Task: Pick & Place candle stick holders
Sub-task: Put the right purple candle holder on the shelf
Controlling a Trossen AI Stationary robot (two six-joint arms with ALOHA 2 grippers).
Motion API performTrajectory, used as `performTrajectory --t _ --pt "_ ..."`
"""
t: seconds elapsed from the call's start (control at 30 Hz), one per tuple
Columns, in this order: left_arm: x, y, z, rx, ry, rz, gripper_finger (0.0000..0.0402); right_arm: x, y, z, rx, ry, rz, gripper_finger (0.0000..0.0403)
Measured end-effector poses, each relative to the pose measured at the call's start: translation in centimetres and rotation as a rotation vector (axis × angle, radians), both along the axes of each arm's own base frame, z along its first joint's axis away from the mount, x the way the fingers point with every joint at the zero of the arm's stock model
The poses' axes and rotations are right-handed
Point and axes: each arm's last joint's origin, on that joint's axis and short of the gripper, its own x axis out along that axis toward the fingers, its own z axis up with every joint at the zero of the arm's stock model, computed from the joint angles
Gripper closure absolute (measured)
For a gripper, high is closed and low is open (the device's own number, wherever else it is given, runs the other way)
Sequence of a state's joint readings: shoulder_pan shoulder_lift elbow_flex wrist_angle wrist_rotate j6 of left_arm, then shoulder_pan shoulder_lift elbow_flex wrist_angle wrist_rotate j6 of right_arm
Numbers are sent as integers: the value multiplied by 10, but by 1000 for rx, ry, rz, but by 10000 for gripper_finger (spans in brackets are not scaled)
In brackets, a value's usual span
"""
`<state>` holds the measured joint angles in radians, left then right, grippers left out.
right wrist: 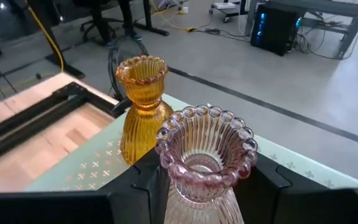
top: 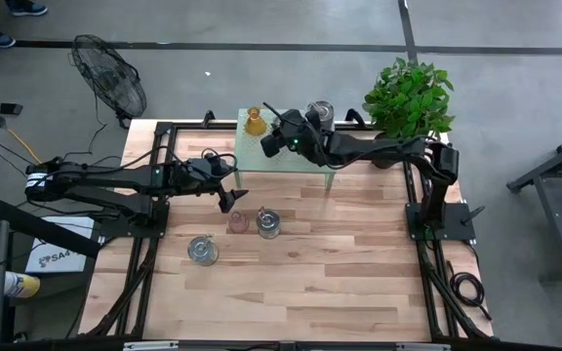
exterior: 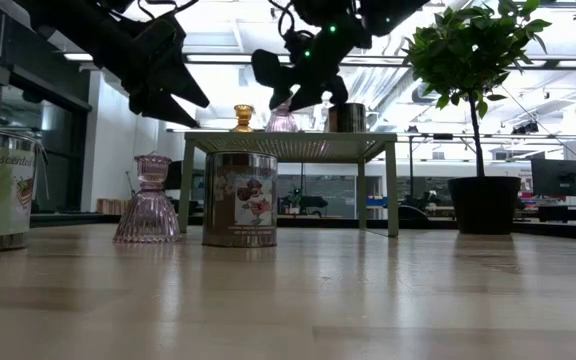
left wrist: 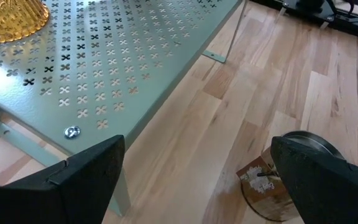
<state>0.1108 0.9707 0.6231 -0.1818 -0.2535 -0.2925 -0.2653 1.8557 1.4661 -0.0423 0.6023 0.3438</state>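
I see pale plank wood tabletop (top: 340, 273), visible grain, satin sheen, soft reflections in low view. Pale green perforated metal stand (left wrist: 135, 68): matt paint, cross-shaped cutouts, shiny screw head. Amber-orange ribbed glass holder (right wrist: 143, 106): glossy, translucent. Pale pink ribbed glass holder (right wrist: 204, 168) with beaded rim: clear, glossy, between matt black fingers (right wrist: 138, 186) of right gripper. Squat silvery metal cylinder (exterior: 240, 198): brushed shine, printed paper label. My read on left gripper fingers (left wrist: 86, 177): matt black plastic.
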Motion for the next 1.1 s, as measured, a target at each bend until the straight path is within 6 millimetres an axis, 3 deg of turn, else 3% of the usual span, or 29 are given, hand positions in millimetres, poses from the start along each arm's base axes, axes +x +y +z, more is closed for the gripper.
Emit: performTrajectory --t 0.37,1.1 --pt "0 0 0 -3 -3 3 5 -5 -1 -22 -8 -90 -61 263" --pt "0 0 0 -1 -3 5 5 -3 -2 -20 -30 -117 -49 263"
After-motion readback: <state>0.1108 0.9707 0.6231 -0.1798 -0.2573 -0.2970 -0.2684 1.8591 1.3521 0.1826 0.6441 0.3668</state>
